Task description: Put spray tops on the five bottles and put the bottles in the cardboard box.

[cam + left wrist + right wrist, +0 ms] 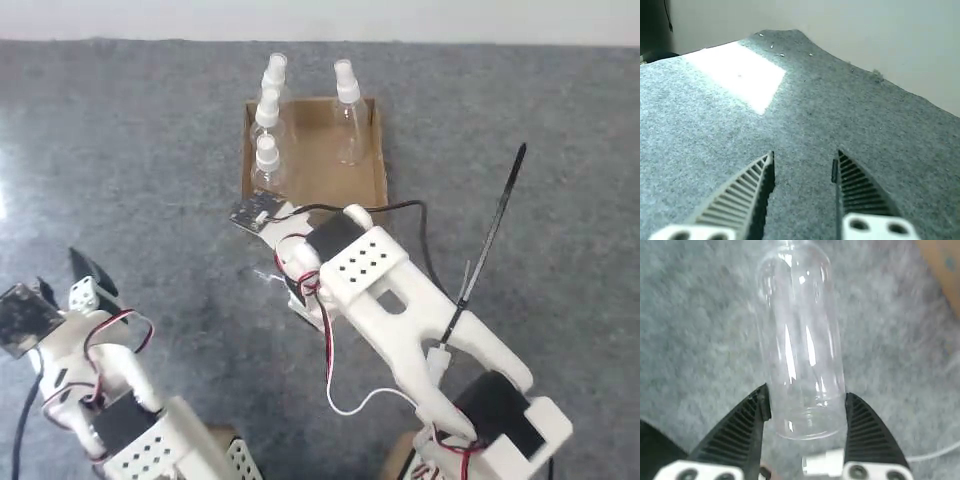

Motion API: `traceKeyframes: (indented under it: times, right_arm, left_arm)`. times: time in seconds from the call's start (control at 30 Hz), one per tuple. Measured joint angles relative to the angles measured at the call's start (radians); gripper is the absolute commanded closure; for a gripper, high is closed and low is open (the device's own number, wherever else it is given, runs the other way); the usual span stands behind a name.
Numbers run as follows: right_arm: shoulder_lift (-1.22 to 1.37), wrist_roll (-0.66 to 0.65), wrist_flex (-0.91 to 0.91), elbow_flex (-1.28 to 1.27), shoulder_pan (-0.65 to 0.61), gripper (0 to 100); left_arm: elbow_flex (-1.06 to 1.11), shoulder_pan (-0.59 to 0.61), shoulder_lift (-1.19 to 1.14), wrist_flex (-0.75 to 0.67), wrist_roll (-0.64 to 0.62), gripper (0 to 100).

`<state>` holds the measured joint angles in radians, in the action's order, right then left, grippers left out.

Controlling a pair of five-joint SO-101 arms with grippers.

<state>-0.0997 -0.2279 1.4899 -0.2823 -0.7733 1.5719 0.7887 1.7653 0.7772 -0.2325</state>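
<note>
Since both black ribbed jaws press against its sides, the right gripper (806,396) counts as clamped on a clear plastic bottle (800,330). Jaw gap equals the bottle's width. The bottle points away from the wrist camera, low over the grey felt mat (150,150); can't tell whether it touches the felt. Can't tell whether this bottle has a spray top.

In the right wrist view a corner of the brown cardboard box (940,260) shows near the bottle's far end, not touching it.

High view: the white right arm (390,290) stretches from the near edge of the table, and its tip stops just short of the box's (380,160) near wall. Inside the box, three clear bottles with white spray tops (268,110) stand upright in a row along one side wall. A fourth capped bottle (347,95) stands upright by the opposite wall.

The left gripper (802,160) is parted moderately, with nothing between the jaws. It hangs over bare felt (865,110), well apart from the box. A bright light patch (740,75) lies on the felt ahead of it. The high view puts the left gripper (60,272) at the near left side of the table.
</note>
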Motion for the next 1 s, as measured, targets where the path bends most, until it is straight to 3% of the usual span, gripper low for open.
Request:
traceKeyframes:
  times: [0.23, 0.47, 1.0]
  right_arm:
    - [-0.009, -0.109, 0.015, -0.08, 0.025, 87.3]
    - [-0.009, -0.123, 0.017, -0.08, 0.023, 70.0]
    - [-0.009, -0.123, 0.017, -0.08, -0.025, 70.1]
  left_arm:
    - [0.0, 0.0, 0.0, 0.0, 0.0, 82]
    - [0.0, 0.0, 0.0, 0.0, 0.0, 82]
    - [0.0, 0.0, 0.0, 0.0, 0.0, 82]
